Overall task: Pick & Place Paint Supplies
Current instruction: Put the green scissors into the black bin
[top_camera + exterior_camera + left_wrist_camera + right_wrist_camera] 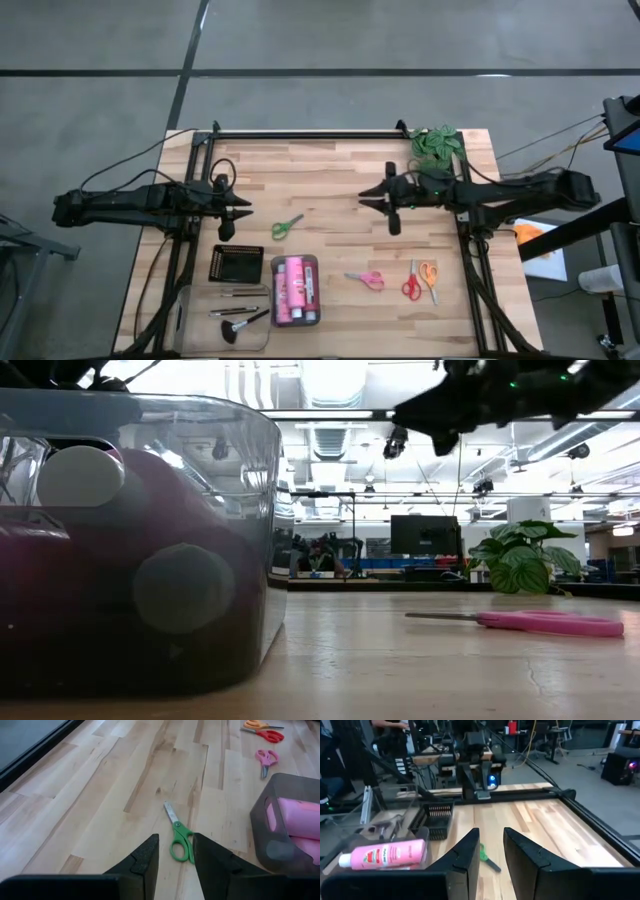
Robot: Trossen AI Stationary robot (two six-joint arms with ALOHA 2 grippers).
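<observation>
Green-handled scissors (pixel 287 227) lie flat on the wood between both arms. My left gripper (pixel 245 210) hovers open just left of them, and in its wrist view the scissors (pixel 179 837) show between and beyond the gripper (pixel 175 838). My right gripper (pixel 365 197) hovers open above the table right of centre, pointing left, its fingers apart in its own view (pixel 491 833). Pink bottles (pixel 294 290) lie on their sides in a smoky tray (pixel 313 262). Pink scissors (pixel 366 279), red scissors (pixel 410 285) and orange scissors (pixel 429 274) lie near the front. Brushes (pixel 238 320) lie in a clear tray.
A black ribbed tray (pixel 237 264) sits left of the bottle tray. A green leafy plant (pixel 437 143) stands at the far right corner. A black frame rail (pixel 300 135) runs along the far edge. Bare wood lies across the middle and far part of the table (pixel 330 165).
</observation>
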